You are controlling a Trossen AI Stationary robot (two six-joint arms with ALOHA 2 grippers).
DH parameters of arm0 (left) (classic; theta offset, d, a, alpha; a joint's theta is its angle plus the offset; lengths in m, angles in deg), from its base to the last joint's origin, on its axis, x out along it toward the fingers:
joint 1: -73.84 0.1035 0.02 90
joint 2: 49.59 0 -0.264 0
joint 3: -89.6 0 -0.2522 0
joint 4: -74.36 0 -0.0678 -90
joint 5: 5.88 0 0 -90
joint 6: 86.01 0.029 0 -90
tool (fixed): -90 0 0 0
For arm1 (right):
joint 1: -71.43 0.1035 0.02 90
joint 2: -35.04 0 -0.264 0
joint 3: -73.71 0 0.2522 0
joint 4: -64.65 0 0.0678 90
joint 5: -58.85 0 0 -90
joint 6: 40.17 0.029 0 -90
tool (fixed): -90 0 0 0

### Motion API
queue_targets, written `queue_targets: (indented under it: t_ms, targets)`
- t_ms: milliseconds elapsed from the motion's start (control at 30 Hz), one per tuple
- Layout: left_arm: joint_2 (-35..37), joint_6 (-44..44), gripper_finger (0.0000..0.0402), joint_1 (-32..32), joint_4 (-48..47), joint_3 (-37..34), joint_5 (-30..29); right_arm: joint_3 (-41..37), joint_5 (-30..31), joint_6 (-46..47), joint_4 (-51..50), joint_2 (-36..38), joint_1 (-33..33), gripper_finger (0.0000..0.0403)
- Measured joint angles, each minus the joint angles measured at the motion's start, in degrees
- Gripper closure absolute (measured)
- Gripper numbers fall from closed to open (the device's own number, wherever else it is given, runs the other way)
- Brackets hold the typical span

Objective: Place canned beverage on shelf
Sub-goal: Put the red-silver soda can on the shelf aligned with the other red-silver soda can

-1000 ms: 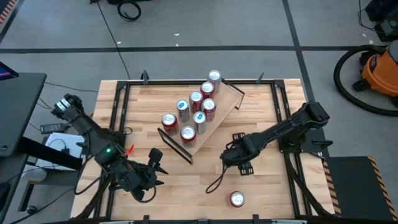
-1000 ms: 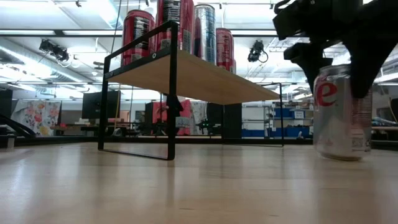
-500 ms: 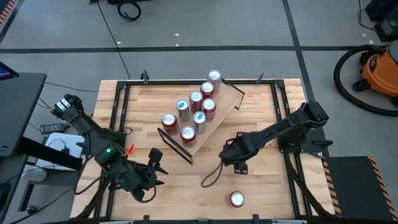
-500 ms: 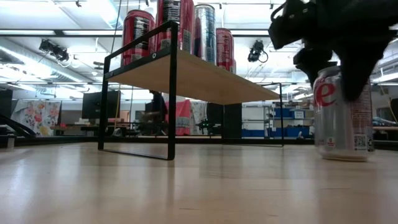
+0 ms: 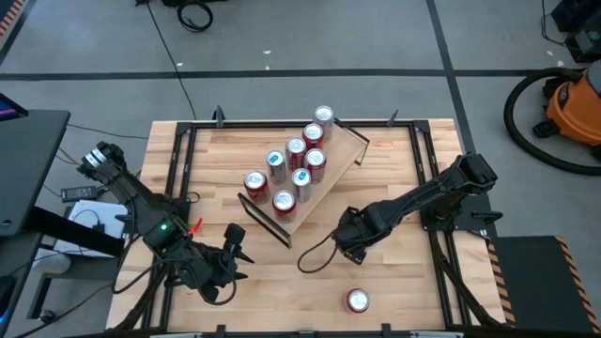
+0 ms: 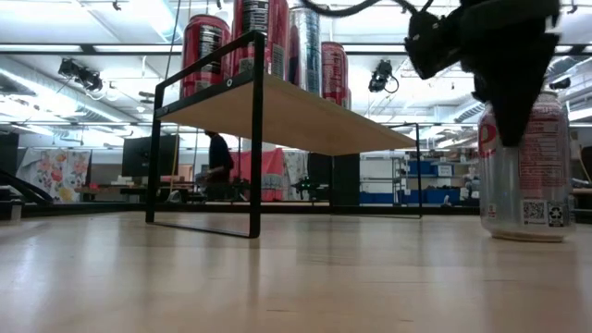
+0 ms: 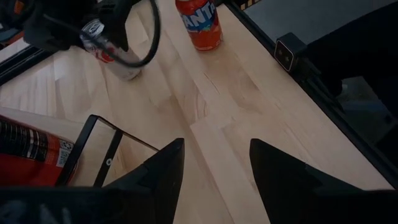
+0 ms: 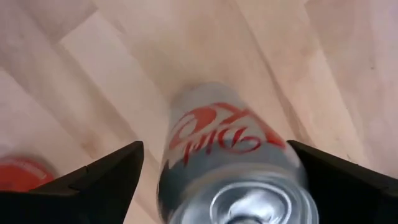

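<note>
Silver can (image 6: pixel 527 166) – right claw (image 8: pixel 217 168) now turned, straddling it, fingers spread

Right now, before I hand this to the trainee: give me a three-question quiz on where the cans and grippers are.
1. Which gripper straddles the silver Diet Coke can? A) left B) right
2. True or false: that silver can already stands on the light-wood shelf with black end frames.
3. Fill in: the orange Fanta can stands on the ____.

Key
1. B. The right gripper has one open finger on each side of the can. The left gripper waits open at the near left.
2. False. It stands on the slatted wooden tabletop.
3. tabletop
</note>
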Motion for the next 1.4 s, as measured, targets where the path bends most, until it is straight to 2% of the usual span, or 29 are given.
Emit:
queue_targets:
  t_ms: [200,467,700,867,1000,1100,1300,1400]
  targets:
    - [0.0,0.1,0.0209,0.2,0.0,0.0,0.0,0.1,2.4,3.0,-2.2,3.3,1.2,0.0003]
    - [0.0,0.0,0.0209,0.7,0.0,0.0,0.0,0.1,1.9,11.8,-3.2,5.6,1.6,0.0004]
    - [0.0,-1.0,0.0209,0.3,0.0,0.0,0.0,0.0,7.2,17.8,-3.1,5.6,5.6,0.0005]
    - [0.0,-1.5,0.0209,0.3,0.0,0.0,0.0,-3.5,9.0,20.6,0.3,5.6,7.1,0.0005]
    - [0.0,-1.5,0.0209,0.3,0.0,0.0,0.0,-8.2,9.0,20.1,7.8,5.6,7.2,0.0006]
    - [0.0,-1.4,0.0209,0.6,0.0,0.0,0.0,-10.0,9.2,18.5,9.8,5.6,7.2,0.0014]
    - [0.0,-1.5,0.0209,2.0,0.3,0.0,0.0,-10.1,10.3,12.4,9.5,5.6,6.4,0.0068]
    - [-0.2,-1.0,0.0209,2.6,5.9,-1.1,0.0,-10.1,10.3,9.0,9.3,5.8,5.2,0.0092]
